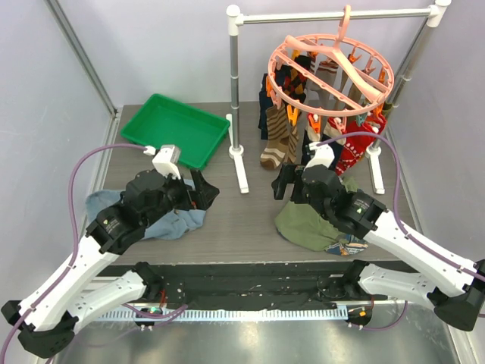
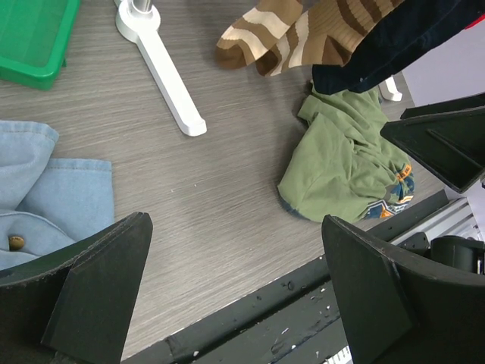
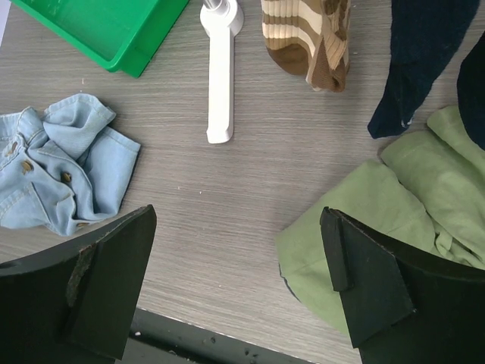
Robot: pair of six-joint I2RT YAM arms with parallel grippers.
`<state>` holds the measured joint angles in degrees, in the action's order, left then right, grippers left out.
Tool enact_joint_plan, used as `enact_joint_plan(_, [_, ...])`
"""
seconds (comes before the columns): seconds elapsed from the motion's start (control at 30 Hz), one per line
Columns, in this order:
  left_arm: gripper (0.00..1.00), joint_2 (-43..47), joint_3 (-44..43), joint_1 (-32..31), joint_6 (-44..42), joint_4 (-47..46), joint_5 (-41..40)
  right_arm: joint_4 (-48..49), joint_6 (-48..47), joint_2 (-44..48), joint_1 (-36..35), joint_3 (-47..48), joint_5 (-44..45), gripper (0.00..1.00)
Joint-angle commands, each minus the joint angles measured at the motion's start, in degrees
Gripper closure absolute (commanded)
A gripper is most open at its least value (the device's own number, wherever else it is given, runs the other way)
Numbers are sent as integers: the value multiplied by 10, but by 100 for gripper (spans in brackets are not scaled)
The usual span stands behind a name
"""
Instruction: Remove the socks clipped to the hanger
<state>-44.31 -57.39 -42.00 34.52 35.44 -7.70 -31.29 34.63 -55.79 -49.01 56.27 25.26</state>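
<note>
Socks (image 1: 274, 148) hang pegged round the hanger (image 1: 327, 108) — left claw (image 2: 235, 224) and right claw (image 3: 236, 214) gape empty, well above desk (image 1: 242, 220), ready to reach up.

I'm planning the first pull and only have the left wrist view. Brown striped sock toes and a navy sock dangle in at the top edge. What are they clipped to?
Observer: They hang from a round pink hanger, hooked on the grey rail of a stand at the back of the table.
Operator: Are there more socks on it than the ones I see?
Observer: Yes. A red patterned sock hangs on the ring's right side.
Operator: Is the right gripper holding anything?
Observer: No. The right gripper is open, its jaws wide apart over the table below the hanger.
</note>
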Motion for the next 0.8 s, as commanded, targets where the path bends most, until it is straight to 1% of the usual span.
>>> enact_joint_plan(0.0, [0,11,-3,-2,-2,-10,-1,18,10,16,-1,10,23,0])
enact_joint_plan(0.2, [0,19,-15,-2,1,-12,1,-15,-6,12,-1,60,73,0])
enact_joint_plan(0.27, [0,28,-12,-1,3,-20,7,-21,-38,9,0,86,95,1])
enact_joint_plan(0.37, [0,34,-5,-2,5,-33,21,-25,-96,1,-1,113,127,6])
enact_joint_plan(0.4, [0,36,-4,-2,5,-34,25,-27,-106,-3,0,123,155,7])
enact_joint_plan(0.5, [0,38,1,-2,5,-44,35,-34,-138,-19,0,165,188,11])
enact_joint_plan(0.6, [0,38,8,-2,2,-56,37,-33,-161,-40,2,199,192,24])
enact_joint_plan(0.63, [0,35,10,-2,-1,-61,37,-33,-165,-47,8,208,191,31])
enact_joint_plan(0.67, [0,34,10,-2,-1,-63,37,-33,-167,-55,13,223,192,34])
enact_joint_plan(0.7, [0,32,12,-2,-4,-66,37,-33,-168,-76,18,229,192,39])
enact_joint_plan(0.77, [0,26,13,-2,-10,-69,37,-37,-166,-96,43,242,176,42])
